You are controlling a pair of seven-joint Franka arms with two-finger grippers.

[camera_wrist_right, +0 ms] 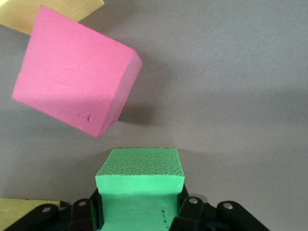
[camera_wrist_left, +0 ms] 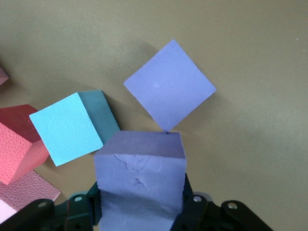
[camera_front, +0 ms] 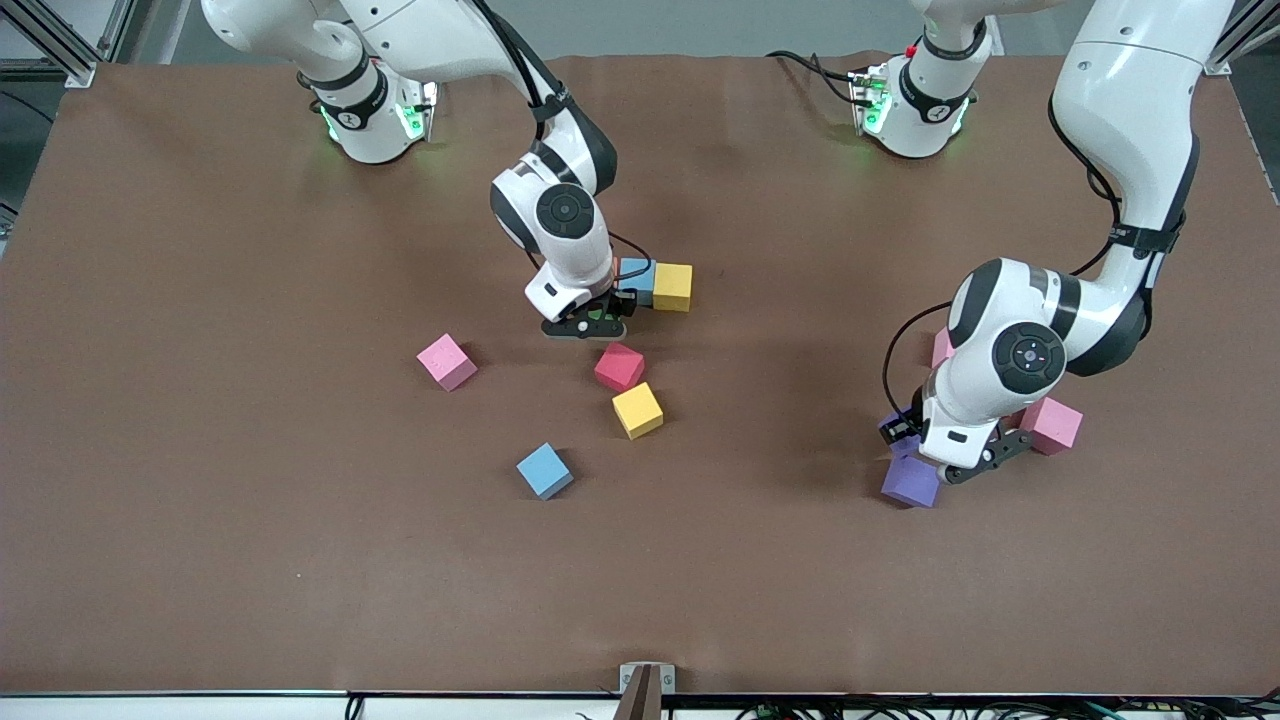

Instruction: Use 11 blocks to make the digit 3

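1. My right gripper (camera_front: 590,322) pinches the green block (camera_wrist_right: 139,185) between its fingers, low at the middle of the brown table (camera_front: 200,560), touching or just above it; I cannot tell which

2. Landmark: the yellow block in the row (camera_front: 672,287), which sits just beside my right gripper; a blue block (camera_front: 636,278) touches it on the side toward the right arm's end, the start of the digit 3

3. Nearer to the front camera than that yellow block lies a red block (camera_front: 619,366), tilted, with a second yellow block (camera_front: 637,410) just beside it, nearer to the camera again

4. A loose blue block (camera_front: 544,470) lies nearer to the camera than those two, apart from them

5. A pink cube (camera_front: 446,361) sits toward the right arm's end from the landmark, well apart from it

6. My left gripper (camera_wrist_left: 139,211) is clamped on a purple block (camera_wrist_left: 139,183), well away from the landmark toward the left arm's end of the table

7. Another purple block (camera_front: 910,482) lies on the table just under that gripper, a light blue block (camera_wrist_left: 67,127) and a red one (camera_wrist_left: 17,125) close by

8. Two more pink cubes flank my left wrist: one (camera_front: 1050,424) in plain sight, one (camera_front: 941,347) half hidden by the arm
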